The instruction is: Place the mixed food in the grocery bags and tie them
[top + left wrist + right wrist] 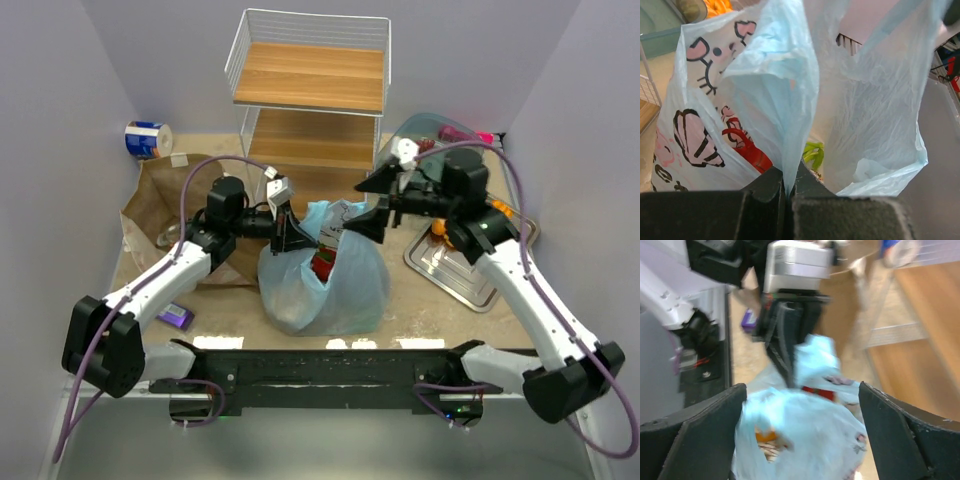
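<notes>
pale-blue thin plastic grocery bag printed with cartoon figures [325, 285] stands in the middle of the table, between the two arms, with its mouth drawn upward. inside it show a red lobster [747, 147], a green-white leek [813, 152] and something orange too blurred to name. the left gripper [788, 185] has its jaws clamped flat on a fold of the bag's upper edge and holds that fold up. the right gripper [802, 390] has its jaws spread wide and empty, just beside the bag's other side, facing the left one across the mouth.

by my judgement this bag is filled or nearly so, and tying is the step in hand. the next move calls for the right jaws to close on the free handle opposite, so both handles can be crossed and knotted. the film looks slippery and could slide out.

a large brown paper bag with handles [160, 195] sits just to the left, under the left arm. a metal tray [465, 275] lies to the right, and a white wire shelf with wooden boards [310, 75] stands behind. the beige tabletop [230, 312] is speckled; the walls [60, 120] are pale lilac.
</notes>
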Motion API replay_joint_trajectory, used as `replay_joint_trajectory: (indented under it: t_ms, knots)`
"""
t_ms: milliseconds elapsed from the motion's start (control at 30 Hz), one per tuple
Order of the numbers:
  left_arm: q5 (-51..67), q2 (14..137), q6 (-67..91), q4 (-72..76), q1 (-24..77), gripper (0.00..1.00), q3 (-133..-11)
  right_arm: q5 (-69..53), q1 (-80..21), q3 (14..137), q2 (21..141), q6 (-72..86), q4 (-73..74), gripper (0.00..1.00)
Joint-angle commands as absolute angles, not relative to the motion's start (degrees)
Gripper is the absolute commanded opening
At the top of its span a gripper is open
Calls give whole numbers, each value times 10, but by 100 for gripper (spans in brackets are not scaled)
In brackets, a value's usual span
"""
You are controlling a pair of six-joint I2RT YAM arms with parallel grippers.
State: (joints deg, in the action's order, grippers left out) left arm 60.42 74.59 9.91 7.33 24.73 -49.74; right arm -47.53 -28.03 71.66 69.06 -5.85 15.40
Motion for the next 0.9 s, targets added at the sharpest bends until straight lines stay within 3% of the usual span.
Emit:
replay_joint_trajectory:
  t_ms: [0,400,733,767,800,867]
  knots:
    - [615,711,82,71,236,0,-517,-528,-186,660,607,-19,75,99]
    - [623,705,98,90,214,0,-512,-568,-178,550,521,20,4,99]
    - [628,706,98,92,213,0,-509,-584,-178,564,569,-33,3,95]
    - [630,706,99,92,214,0,-510,-592,-178,574,576,-39,3,89]
    - [633,706,99,92,213,0,-509,-598,-178,577,588,-40,3,69]
    - [636,708,99,88,213,0,-511,-613,-179,583,595,-35,3,51]
